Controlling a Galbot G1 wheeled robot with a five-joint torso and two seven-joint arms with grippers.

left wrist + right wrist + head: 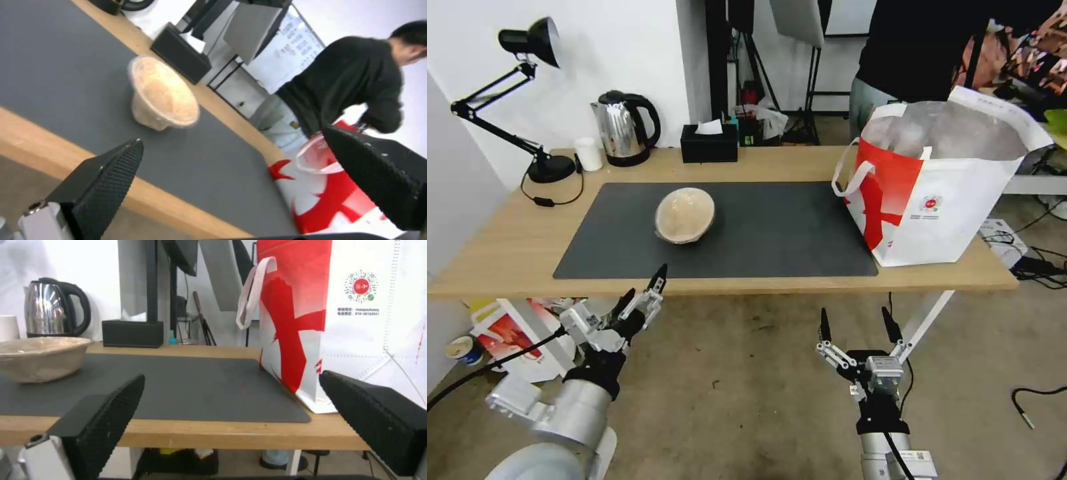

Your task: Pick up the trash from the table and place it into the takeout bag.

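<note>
Both grippers sit nearest the head camera, below the near edge of the table (527,230) and over the floor. Left gripper (644,297) is tilted up toward the tabletop with its fingers spread and nothing between them, which suggests it is lined up for a reach at the bowl (685,214). Right gripper (857,325) hangs upright in front of the table's right half, fingers also spread and empty, probably just waiting. That beige-brown bowl, 1 piece of trash, rests tilted on the dark mat (774,230), well apart from the takeout bag (940,193), which stands open-topped at the mat's right end so things can be dropped in from above. A lamp (527,100), kettle (624,127), small white cup (588,154) and tissue box (709,143) line the far edge, out of the working area

From the left wrist, 2 black fingers (106,180) frame the bowl (162,95) with a wide gap, well short of it; the bag's red corner (325,196) lies beyond

From the right wrist, the parted fingers (111,416) look level across the table edge, with the bowl (42,356) to one side and the bag (347,323) close on the other, its strap handle hanging loose
</note>
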